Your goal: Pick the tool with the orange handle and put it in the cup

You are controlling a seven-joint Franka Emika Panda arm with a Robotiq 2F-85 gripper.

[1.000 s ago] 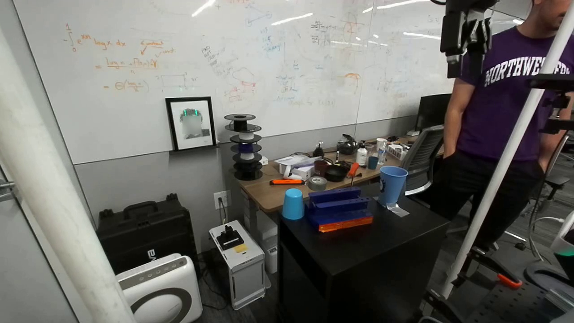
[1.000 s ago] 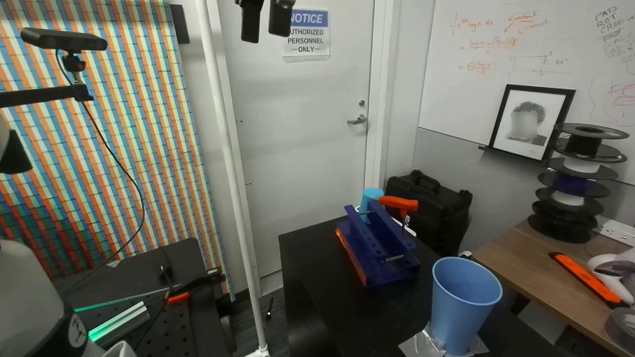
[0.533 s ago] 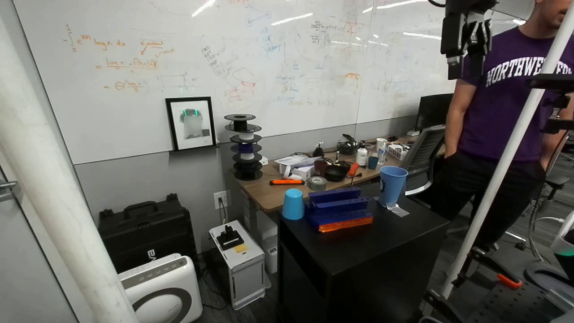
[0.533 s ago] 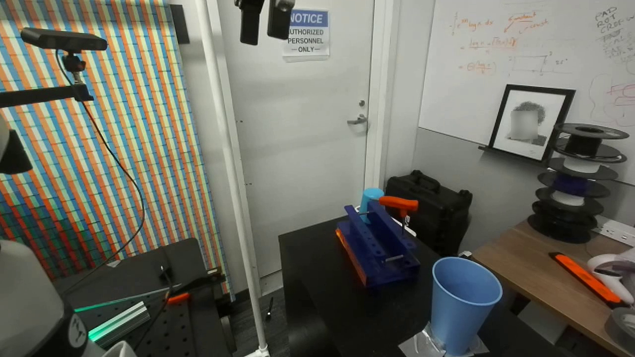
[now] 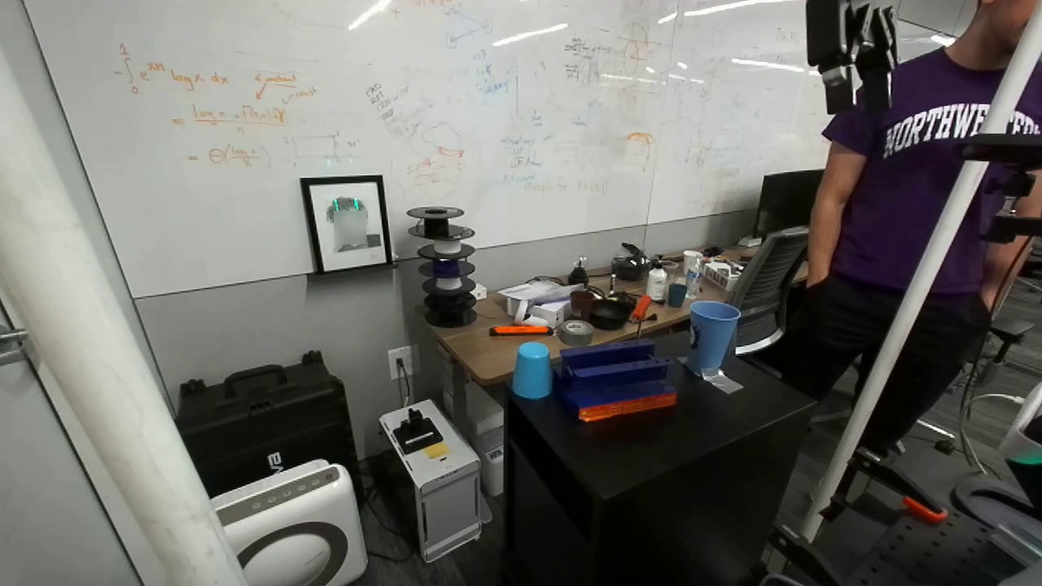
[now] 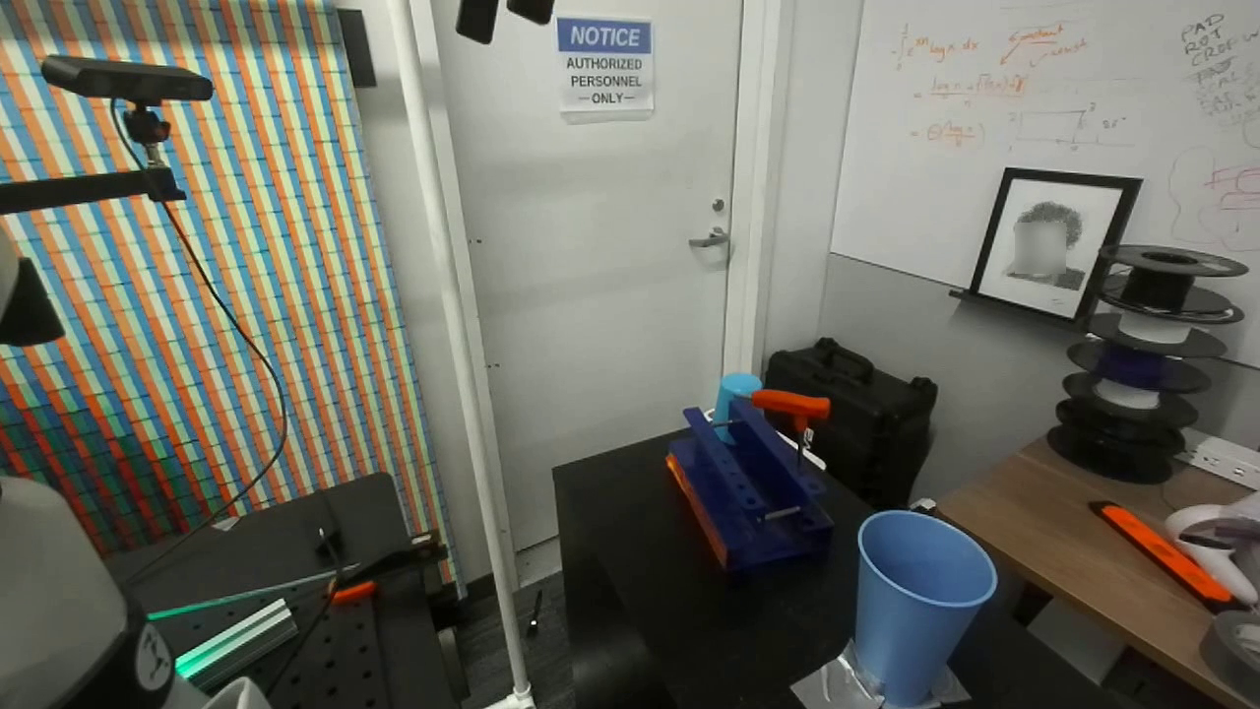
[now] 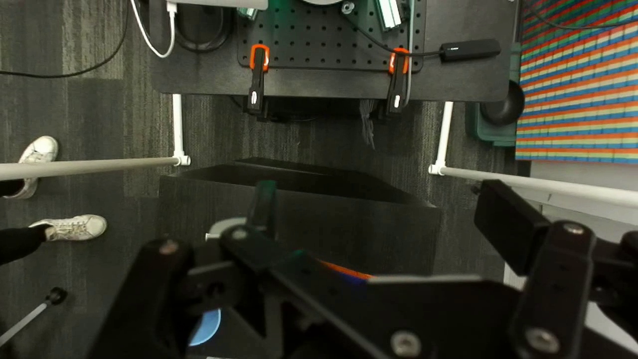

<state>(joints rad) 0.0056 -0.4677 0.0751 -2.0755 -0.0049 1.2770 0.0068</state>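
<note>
Gripper point(image 7: 384, 209): jaws spread wide, with floor and black cabinet point(image 5: 692, 448) seen between them in the wrist view; it hangs high, well above the cabinet.
Fingers point(image 7: 508, 224): pointing down in both exterior views; in an exterior view they reach down just left of a person point(image 5: 895, 244) at the far right; where the door point(image 6: 610, 295) shows, only the tips enter at the top edge, left of its sign.
Orange-handled tool point(image 6: 790, 403): upright, handle on top, at the far side of the dark-blue stand point(image 6: 733, 473); in an exterior view the shaft's foot is hidden behind the stand.
Cup point(image 6: 920, 611): medium blue, mouth up, to the right of the stand, silver tape point(image 6: 837, 684) at its base on the cabinet top.
Sky-blue cup point(image 5: 531, 370): upside down, just beside the stand's left end.
Door sign point(image 6: 606, 64): "NOTICE" in white on blue, below it "AUTHORIZED PERSONNEL ONLY".
Shirt point(image 5: 887, 195): purple, white letters "NORTHWE", the rest broken by a white pole point(image 5: 904, 325).
Whiteboard point(image 5: 456, 98): orange handwriting, "log x dx" and "constant"; farther right "PAD" and "ROT"; much else too faint.
Black case point(image 5: 260, 415): white lettering on its front, not legible.
</note>
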